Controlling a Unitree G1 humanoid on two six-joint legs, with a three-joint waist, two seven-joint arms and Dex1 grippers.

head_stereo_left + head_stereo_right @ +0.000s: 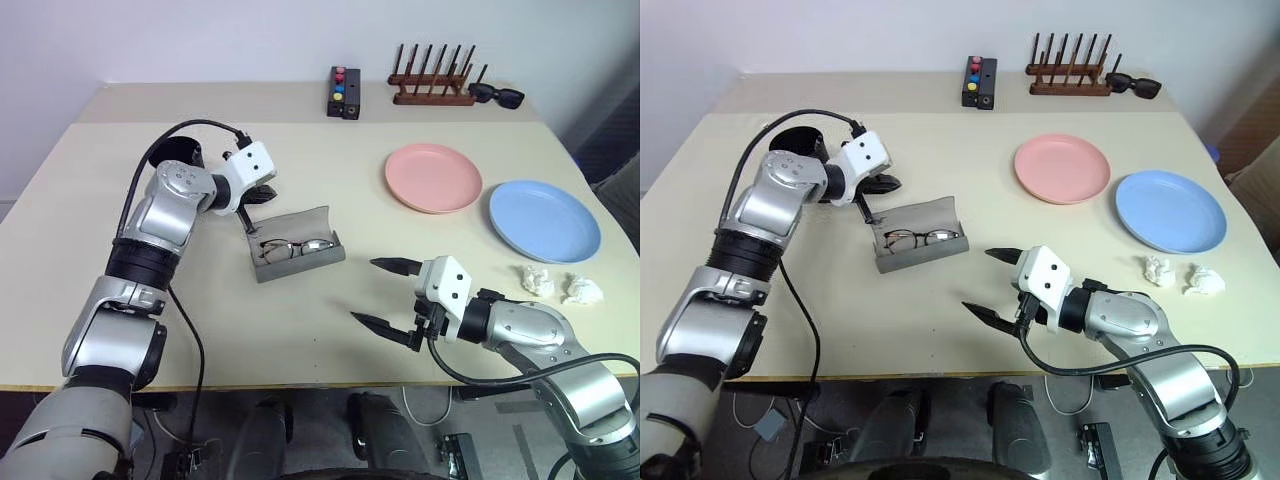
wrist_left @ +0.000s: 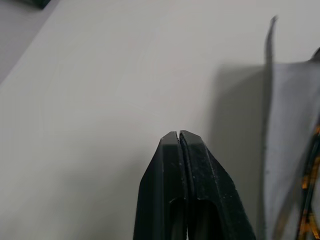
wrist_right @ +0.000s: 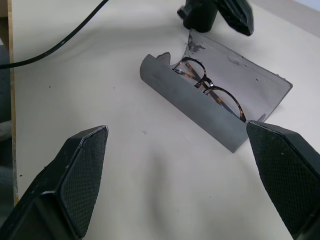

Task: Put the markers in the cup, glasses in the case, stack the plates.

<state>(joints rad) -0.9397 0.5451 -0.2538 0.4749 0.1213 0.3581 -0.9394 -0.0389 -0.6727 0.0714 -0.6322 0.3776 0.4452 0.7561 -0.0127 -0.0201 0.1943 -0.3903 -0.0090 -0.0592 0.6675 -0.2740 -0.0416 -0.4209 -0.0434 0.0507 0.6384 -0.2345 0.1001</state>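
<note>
Inside the grey case (image 1: 298,250), whose flap stands open, lie the glasses (image 1: 296,246), lenses side by side along its trough. Behind the left arm stands the black cup (image 1: 792,142) (its contents cannot be made out). The pink plate (image 1: 433,177) and the blue plate (image 1: 545,220) sit apart on the table (image 1: 90,190), unstacked. Just beside the case's far-left corner hangs the left gripper (image 2: 178,135), fingers pressed together and empty. The right gripper (image 1: 385,293) hovers near the table's front edge, spread wide, holding nothing.
</note>
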